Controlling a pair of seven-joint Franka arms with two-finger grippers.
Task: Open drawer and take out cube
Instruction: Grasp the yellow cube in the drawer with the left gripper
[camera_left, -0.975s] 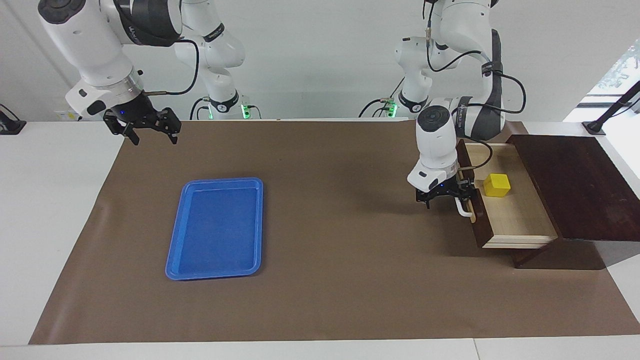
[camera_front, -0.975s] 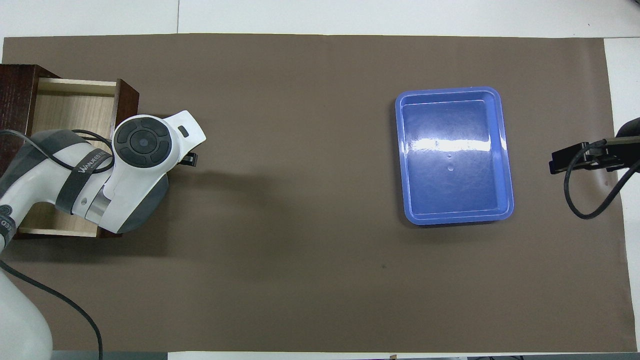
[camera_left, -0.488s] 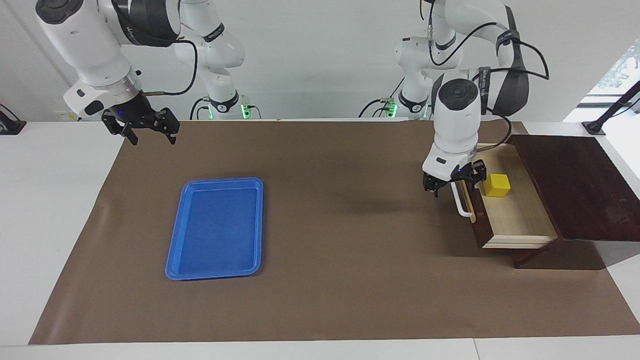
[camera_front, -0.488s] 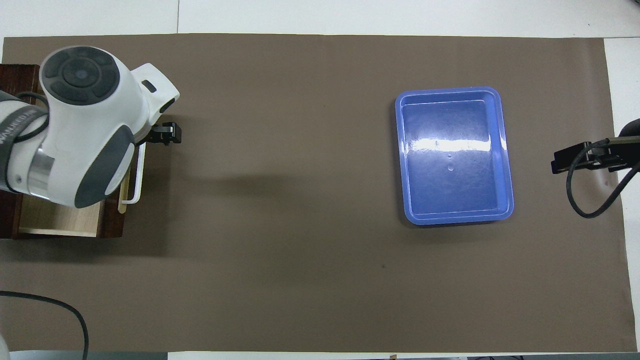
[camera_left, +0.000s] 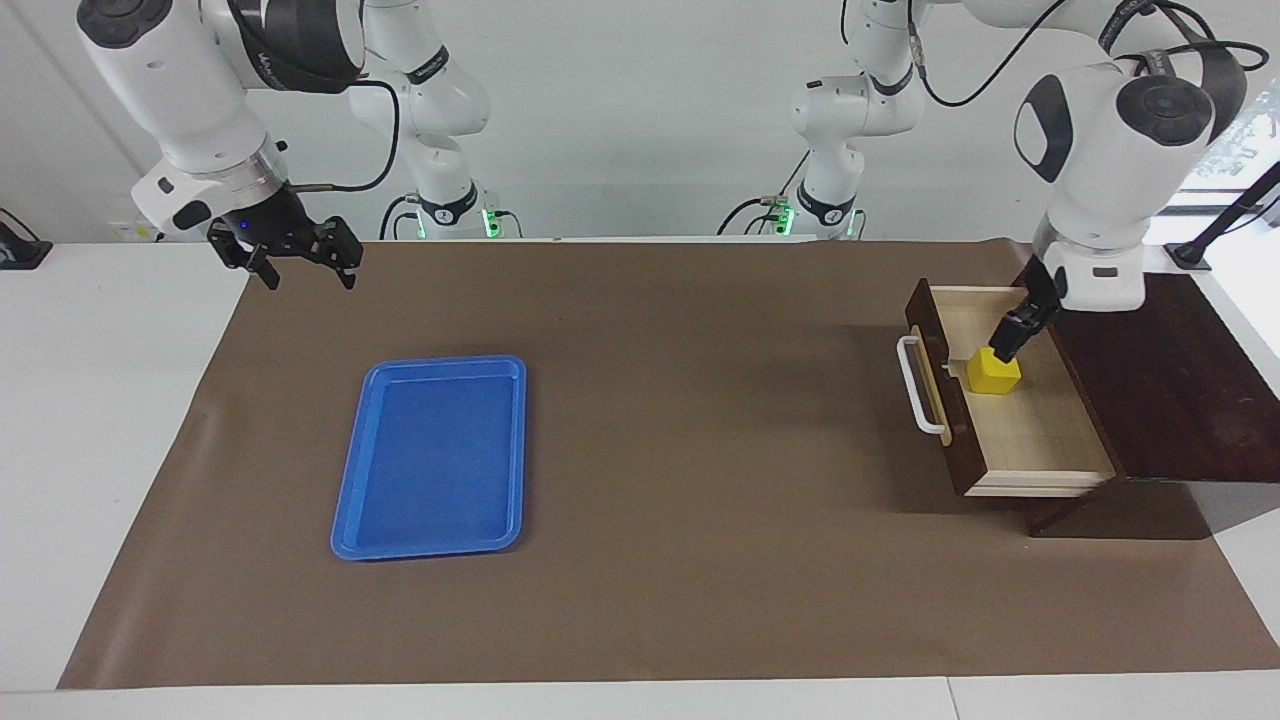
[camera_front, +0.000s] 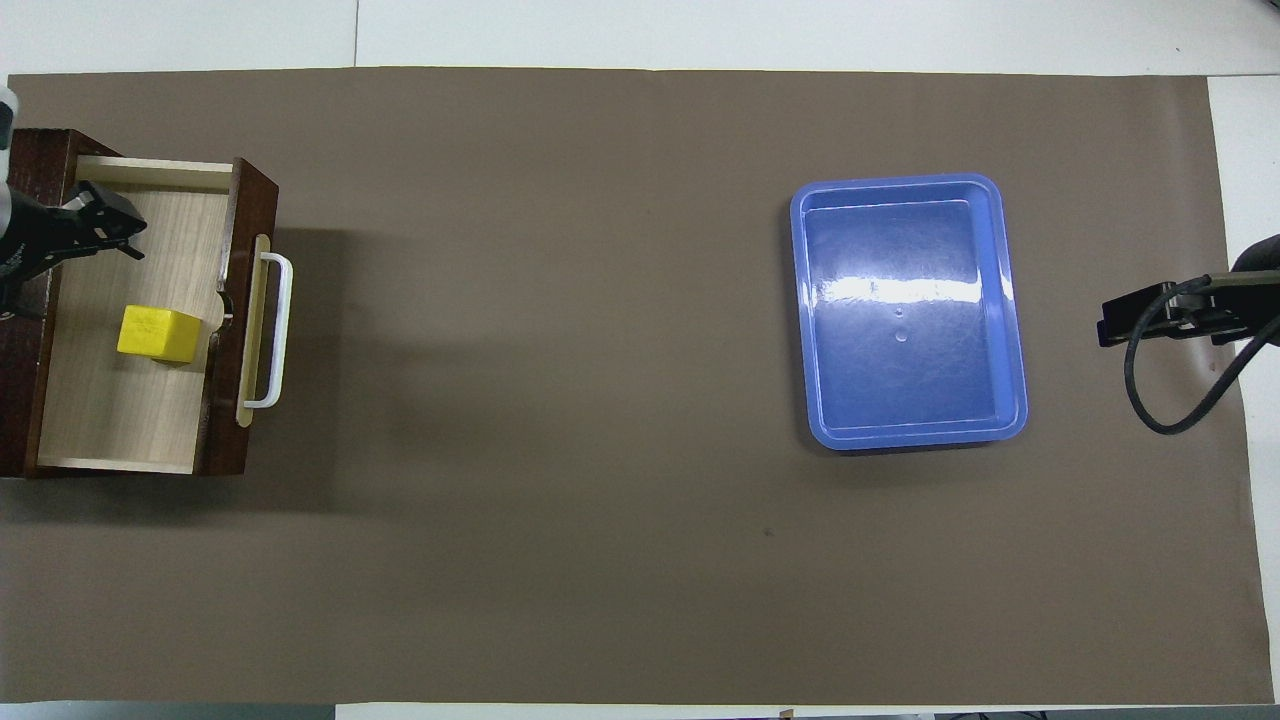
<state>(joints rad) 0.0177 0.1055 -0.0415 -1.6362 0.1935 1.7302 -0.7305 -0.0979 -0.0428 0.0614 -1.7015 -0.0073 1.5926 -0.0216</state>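
Observation:
The drawer (camera_left: 955, 430) stands pulled out of the dark wooden box (camera_left: 1150, 380), its white bar handle (camera_left: 915, 385) free. Its pale interior (camera_front: 110, 410) is open to view from above. The yellow cube (camera_left: 993, 372) sits inside on the drawer floor and also shows in the overhead view (camera_front: 158, 333). My left gripper (camera_left: 1005, 345) hangs over the drawer interior, its tip high above and well clear of the cube. It also shows in the overhead view (camera_front: 105, 220). My right gripper (camera_left: 300, 265) is open and empty, and the right arm waits.
A flat blue tray (camera_left: 430, 455) lies on the brown mat toward the right arm's end; it also shows in the overhead view (camera_front: 905, 310). The right gripper (camera_front: 1115, 325) hovers at the mat's edge. The dark box sits at the left arm's end of the table.
My left gripper has left the drawer handle, risen, and swung back to high above the open drawer's rear. The drawer stays open. The right arm has barely moved.

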